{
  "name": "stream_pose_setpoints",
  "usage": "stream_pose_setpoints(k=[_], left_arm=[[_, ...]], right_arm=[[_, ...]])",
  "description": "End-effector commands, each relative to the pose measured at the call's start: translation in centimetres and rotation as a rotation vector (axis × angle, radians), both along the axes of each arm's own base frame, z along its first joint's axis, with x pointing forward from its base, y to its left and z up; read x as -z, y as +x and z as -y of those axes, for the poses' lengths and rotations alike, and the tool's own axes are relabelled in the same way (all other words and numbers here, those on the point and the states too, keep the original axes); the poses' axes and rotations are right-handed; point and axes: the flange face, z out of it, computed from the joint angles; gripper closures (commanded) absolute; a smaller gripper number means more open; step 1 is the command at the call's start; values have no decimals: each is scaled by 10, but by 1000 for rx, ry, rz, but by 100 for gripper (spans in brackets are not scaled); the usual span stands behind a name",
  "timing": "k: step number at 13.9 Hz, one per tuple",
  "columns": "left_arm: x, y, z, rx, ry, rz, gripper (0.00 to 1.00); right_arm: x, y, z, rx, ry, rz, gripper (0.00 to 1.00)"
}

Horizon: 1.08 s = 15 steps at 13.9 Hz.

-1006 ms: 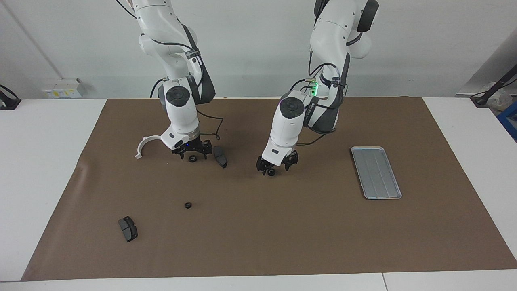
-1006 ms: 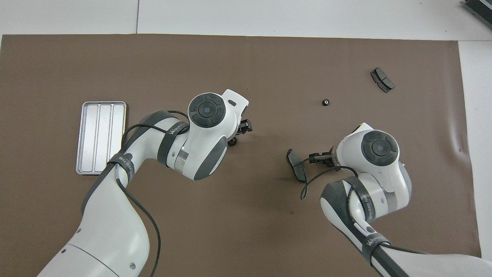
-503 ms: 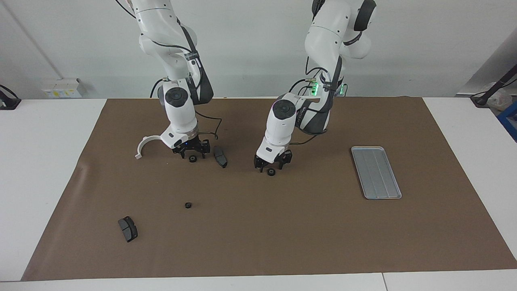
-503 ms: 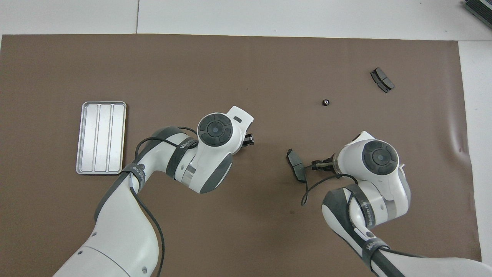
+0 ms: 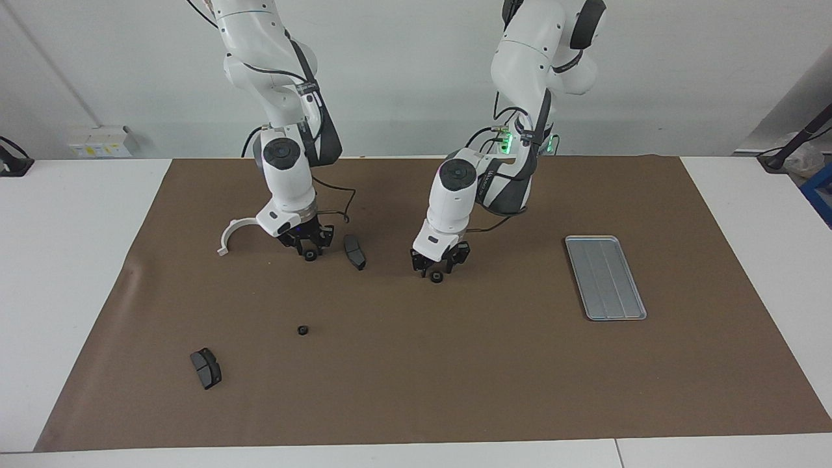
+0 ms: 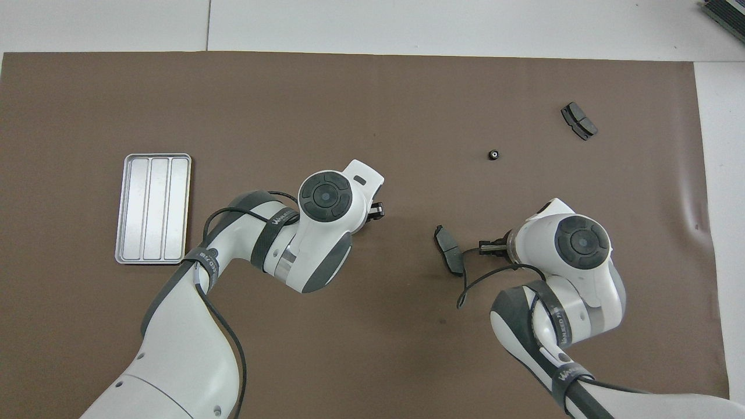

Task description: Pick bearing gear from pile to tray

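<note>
Bearing gears, small black rings, three counted on the facing view.

1. First ring: middle of the frame, on the brown mat, directly under my left gripper. That gripper is down at the mat with the ring at its tip. Open or closed on it: open; whether it is closing, I cannot tell.
2. Second ring: upper middle of the frame, toward my right arm's end, under my right gripper. That gripper is also down at the mat, tip at the ring. Open or closed: part open.
3. Third ring: lower in the frame, lying alone, well apart from both grippers.

Tray: silver-grey, grooved, mid-height at the frame's edge toward my left arm's end. No ring lies in it.

Other parts of the pile:
- White half-ring bracket, just beside my right gripper, partly hidden by the wrist.
- Dark pad, between the two grippers, near the right one.
- Second dark pad, low in the frame at my right arm's end.
</note>
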Motion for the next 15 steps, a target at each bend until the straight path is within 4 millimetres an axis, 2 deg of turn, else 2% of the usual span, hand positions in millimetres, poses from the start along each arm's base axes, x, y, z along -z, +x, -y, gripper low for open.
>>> stream_pose_setpoints(k=[1,6,7,9,10,11,12,15], left_arm=[[-4,-10,1,17,28,20,42],[-10,-5,3,60,68,48,45],[-10,-5,3,60,67,49,46],[-10,-5,3,62,68,50,49],[-10,-6,3,72,76,56,49],[-9,-6,3,77,80,59,49],[-8,-5,3,77,79,60,50],[-8,-6,4,80,76,62,53]], right_arm=[[-1,-3,5,1,21,23,48],[2,-2,4,0,26,33,49],[1,-1,4,0,26,35,52],[1,-1,4,1,26,35,68],[1,-1,4,3,26,35,84],[1,-1,4,3,27,36,93],[0,0,4,4,27,39,96],[-13,9,1,11,33,63,96]])
